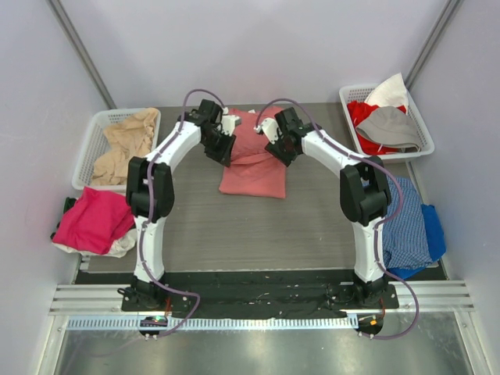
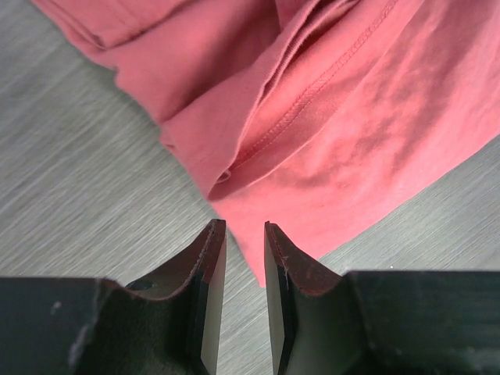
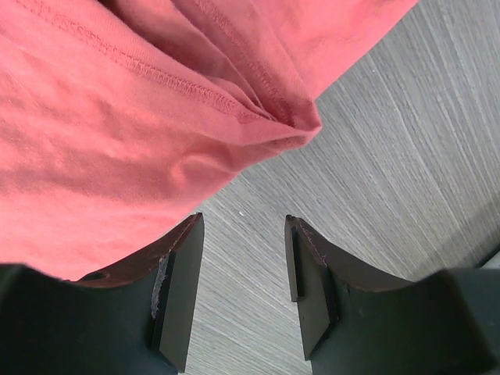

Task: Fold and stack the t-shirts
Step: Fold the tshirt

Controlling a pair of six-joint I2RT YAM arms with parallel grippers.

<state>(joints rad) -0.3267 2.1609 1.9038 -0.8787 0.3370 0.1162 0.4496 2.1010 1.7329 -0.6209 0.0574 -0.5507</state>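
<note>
While left tool (image 2: 242, 226), right tool (image 3: 242, 220) hover parted, salmon-red t-shirt (image 1: 254, 162) lies between them

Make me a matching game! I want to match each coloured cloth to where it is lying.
Things:
1. salmon-red t-shirt
2. beige cloth
3. magenta-pink t-shirt
4. grey cloth

Places:
A. in the right basket
B. in the middle of the table
C. at the table's left edge, outside any basket
D. in the left basket

Pairs: 1-B, 2-D, 3-C, 4-A
</note>
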